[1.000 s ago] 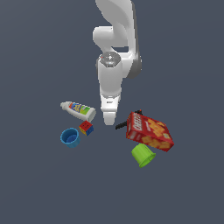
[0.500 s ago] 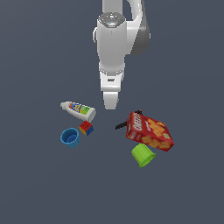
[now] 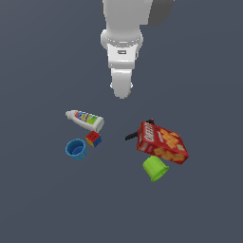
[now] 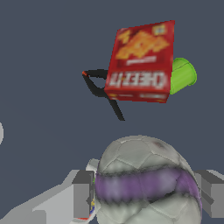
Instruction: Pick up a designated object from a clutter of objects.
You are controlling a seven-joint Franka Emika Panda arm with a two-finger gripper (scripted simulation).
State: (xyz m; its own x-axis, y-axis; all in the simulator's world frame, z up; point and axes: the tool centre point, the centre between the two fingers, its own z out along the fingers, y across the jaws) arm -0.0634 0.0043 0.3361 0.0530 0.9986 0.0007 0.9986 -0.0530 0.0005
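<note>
In the wrist view the designated object [image 4: 146, 183], a whitish-grey ball with a purple band, sits between my two grey fingers [image 4: 83, 194]. My gripper [image 4: 147, 192] is shut on it. The exterior view has the gripper [image 3: 122, 90] high above the clutter of objects; there the ball blends in with the pale fingertips. Below lie the red cracker box [image 3: 162, 142], the green cup [image 3: 155, 168] and the black stick [image 3: 139, 131].
At the exterior view's left lie a white tube-like bottle [image 3: 85, 119], a multicoloured puzzle cube [image 3: 93, 138] and a blue cup [image 3: 76, 149]. The wrist view shows the cracker box [image 4: 141, 61], green cup [image 4: 181, 75] and black stick [image 4: 103, 89] far below.
My arm has risen straight up from the clutter over the last second, carrying the ball. The things on the floor have not moved.
</note>
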